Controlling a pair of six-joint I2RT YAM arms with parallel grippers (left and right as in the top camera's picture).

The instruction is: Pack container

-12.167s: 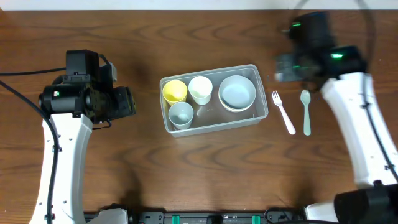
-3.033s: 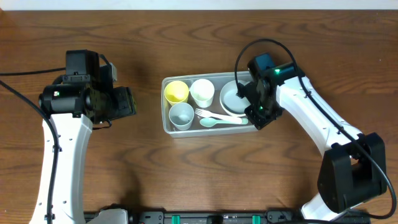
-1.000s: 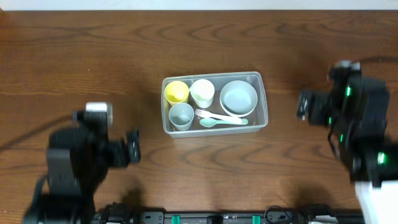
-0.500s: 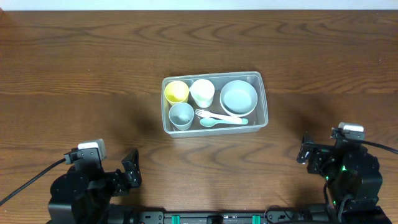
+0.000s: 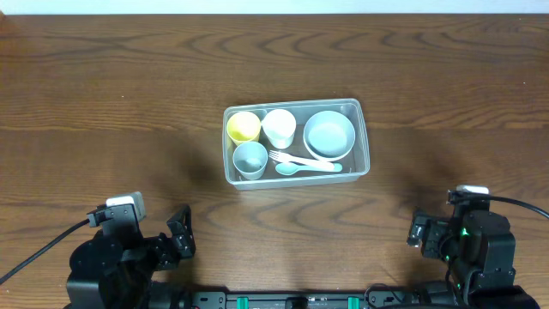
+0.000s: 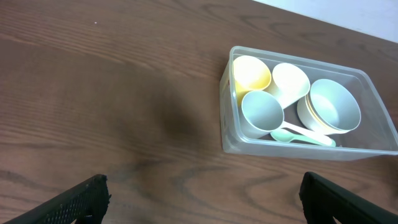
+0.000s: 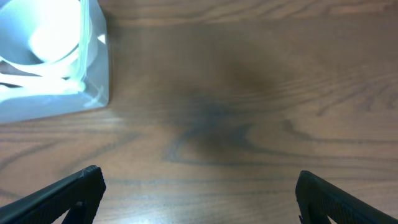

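The clear rectangular container sits at the table's middle. In it stand a yellow cup, a white cup, a grey-blue cup and a pale blue bowl, with a white fork and a mint spoon lying along the front. The left wrist view shows the container ahead at the right. The right wrist view shows its corner at the upper left. My left gripper is open and empty at the front left edge. My right gripper is open and empty at the front right edge.
Bare dark wood table surrounds the container on all sides. Both arms are folded back at the front edge, the left arm at the left and the right arm at the right.
Both arms have pulled back from the container to the front edge and the left one has settled there. The fork and spoon, earlier on the table at the right, now lie in the container.
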